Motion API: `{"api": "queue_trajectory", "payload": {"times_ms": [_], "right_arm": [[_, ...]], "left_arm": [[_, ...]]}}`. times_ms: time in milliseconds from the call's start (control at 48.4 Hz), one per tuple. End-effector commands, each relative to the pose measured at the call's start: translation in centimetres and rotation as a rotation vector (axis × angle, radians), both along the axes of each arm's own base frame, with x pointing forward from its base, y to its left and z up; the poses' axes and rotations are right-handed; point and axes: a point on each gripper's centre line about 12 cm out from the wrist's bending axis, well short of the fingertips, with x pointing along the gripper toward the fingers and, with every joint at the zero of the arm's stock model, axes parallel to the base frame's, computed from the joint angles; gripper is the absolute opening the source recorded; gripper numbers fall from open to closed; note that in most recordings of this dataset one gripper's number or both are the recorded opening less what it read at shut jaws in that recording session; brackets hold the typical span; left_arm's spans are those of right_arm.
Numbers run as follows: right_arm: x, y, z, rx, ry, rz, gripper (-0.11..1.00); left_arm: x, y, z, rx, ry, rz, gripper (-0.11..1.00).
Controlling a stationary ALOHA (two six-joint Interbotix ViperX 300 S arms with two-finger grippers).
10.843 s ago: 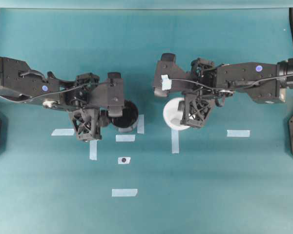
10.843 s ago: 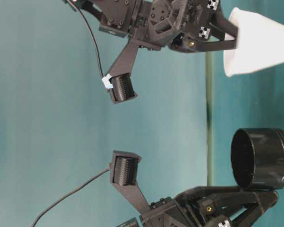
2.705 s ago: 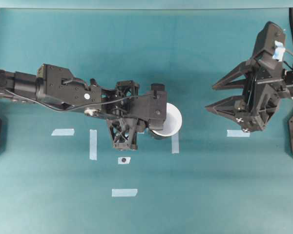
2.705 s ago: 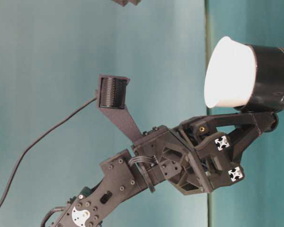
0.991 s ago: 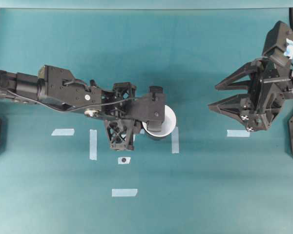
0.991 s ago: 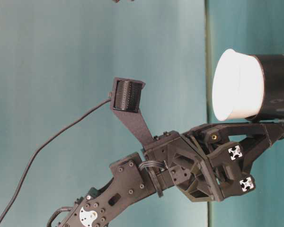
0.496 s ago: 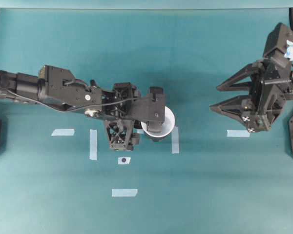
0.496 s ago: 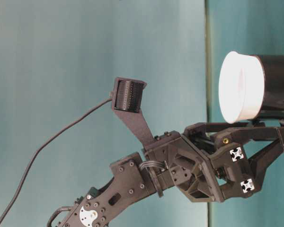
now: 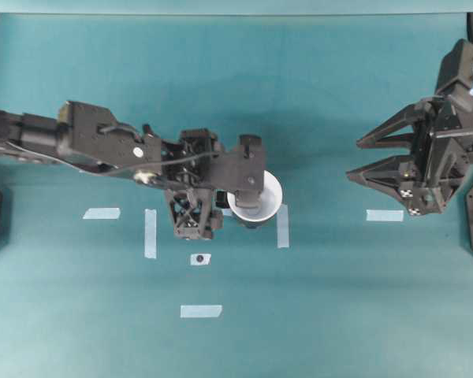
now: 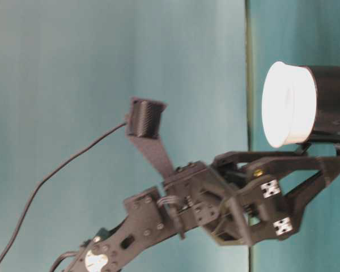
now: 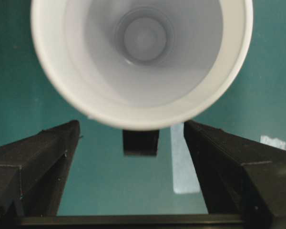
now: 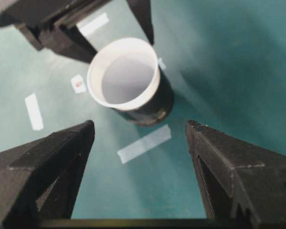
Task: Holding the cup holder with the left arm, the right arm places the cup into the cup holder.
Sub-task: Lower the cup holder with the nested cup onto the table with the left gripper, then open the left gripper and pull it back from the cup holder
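white cup (image 9: 256, 197) seated in black cup holder (image 12: 150, 105) mid-desk, left gripper (image 9: 221, 213) spread beside it, right gripper (image 9: 378, 169) spread empty near right edge

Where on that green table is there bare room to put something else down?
The widest bare stretch of the table lies along the near edge, below the tape strips. Another runs between the cup in its cup holder and the right gripper. It is crowded around the left gripper.
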Motion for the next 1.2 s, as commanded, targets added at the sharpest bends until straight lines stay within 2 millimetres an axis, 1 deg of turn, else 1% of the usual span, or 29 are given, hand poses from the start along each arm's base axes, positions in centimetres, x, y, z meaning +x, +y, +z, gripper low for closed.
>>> {"api": "queue_trajectory", "payload": {"times_ms": [0, 186, 454, 620, 743, 888, 1033, 1177], "right_arm": [[-0.2, 0.0, 1.1, 0.003, -0.047, -0.008, 0.82], [-0.2, 0.0, 1.1, 0.002, -0.051, -0.008, 0.82], [-0.2, 0.0, 1.0, 0.000, -0.057, -0.008, 0.82], [-0.2, 0.0, 0.9, 0.000, -0.066, -0.009, 0.82], [-0.4, 0.0, 0.2, -0.001, -0.068, -0.011, 0.82], [-0.6, -0.1, 0.2, -0.006, -0.101, -0.014, 0.82], [-1.1, 0.0, 0.2, -0.009, -0.118, -0.016, 0.82], [-1.5, 0.0, 0.2, -0.011, -0.127, -0.016, 0.82]], "left_arm": [[-0.1, -0.1, 2.0, 0.005, -0.038, -0.003, 0.94], [-0.6, -0.4, 2.5, 0.004, -0.015, -0.009, 0.94], [-1.2, -0.5, 4.1, 0.003, -0.051, -0.005, 0.93], [-2.1, -0.9, 5.5, 0.001, -0.080, -0.006, 0.93], [-2.9, -1.1, 6.2, -0.002, -0.094, -0.007, 0.93], [-3.8, -1.2, 6.9, -0.003, -0.123, -0.003, 0.92], [-4.6, -1.2, 7.3, -0.011, -0.158, 0.012, 0.91], [-4.8, -1.2, 7.6, -0.012, -0.183, 0.015, 0.91]]}}
